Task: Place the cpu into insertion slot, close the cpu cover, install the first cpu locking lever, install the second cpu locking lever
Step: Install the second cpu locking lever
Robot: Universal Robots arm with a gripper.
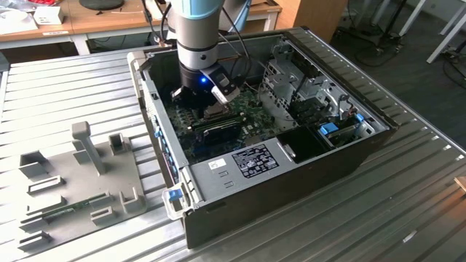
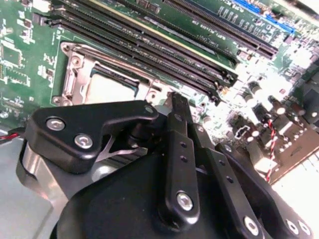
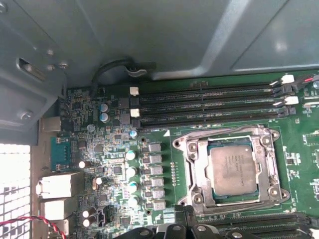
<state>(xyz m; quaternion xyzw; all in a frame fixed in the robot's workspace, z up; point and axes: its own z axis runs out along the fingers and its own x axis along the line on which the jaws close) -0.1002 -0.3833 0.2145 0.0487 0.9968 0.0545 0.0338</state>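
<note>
The cpu [image 3: 232, 169], a pale silvery-tan square, lies flat in the insertion slot [image 3: 192, 172] on the green circuit board. The cpu cover [image 3: 266, 167], a silvery frame with a square window, lies down around the chip. In the second wrist view the cpu [image 2: 107, 89] shows pale inside the slot's metal rim [image 2: 70, 74], just beyond my black gripper [image 2: 167, 117]. In the exterior view my gripper [image 1: 207, 108] reaches down into the open computer case, right above the slot. I cannot make out how the locking levers stand.
Long black memory slots [image 3: 209, 107] run beside the socket. Case walls [image 1: 149, 109] and a drive cage [image 1: 291, 82] hem in the board. A grey fixture plate [image 1: 73, 180] with upright blocks lies on the ribbed metal table at the exterior view's left.
</note>
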